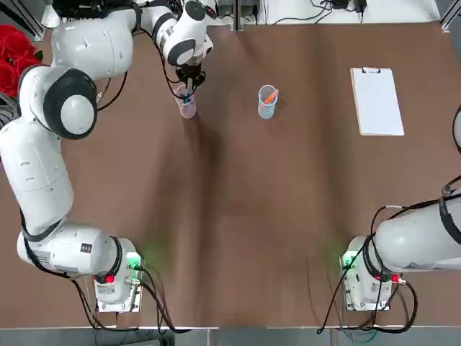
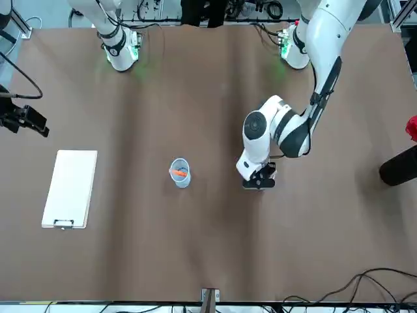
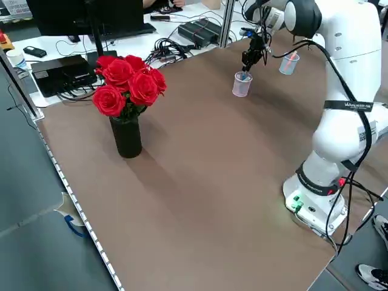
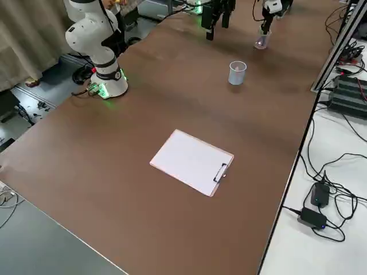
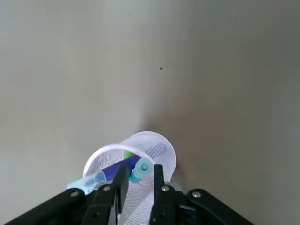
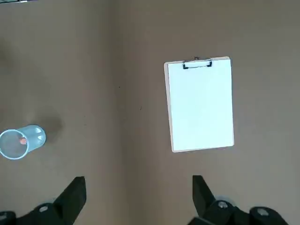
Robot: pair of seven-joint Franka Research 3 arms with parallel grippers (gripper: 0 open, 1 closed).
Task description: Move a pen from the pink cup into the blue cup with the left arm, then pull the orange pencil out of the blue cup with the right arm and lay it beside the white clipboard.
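Observation:
The pink cup (image 1: 187, 108) stands at the table's far left, and a blue pen (image 5: 139, 168) leans in it. My left gripper (image 1: 189, 85) hangs right over the cup, part open around the pen's light blue upper end. In the left wrist view the fingers (image 5: 121, 177) stand apart on either side of that end above the cup's rim (image 5: 154, 143). To the right stands the blue cup (image 1: 267, 102) with the orange pencil (image 1: 269, 95) slanting inside. The white clipboard (image 1: 376, 101) lies flat at the far right. My right gripper (image 6: 138, 187) is open, raised over the table near the clipboard and holding nothing.
A black vase of red roses (image 3: 127, 136) stands near the table's left edge, behind the left arm. Bare brown table (image 1: 238, 216) lies between the two arm bases and the cups. Cables and power bricks sit past the far edge.

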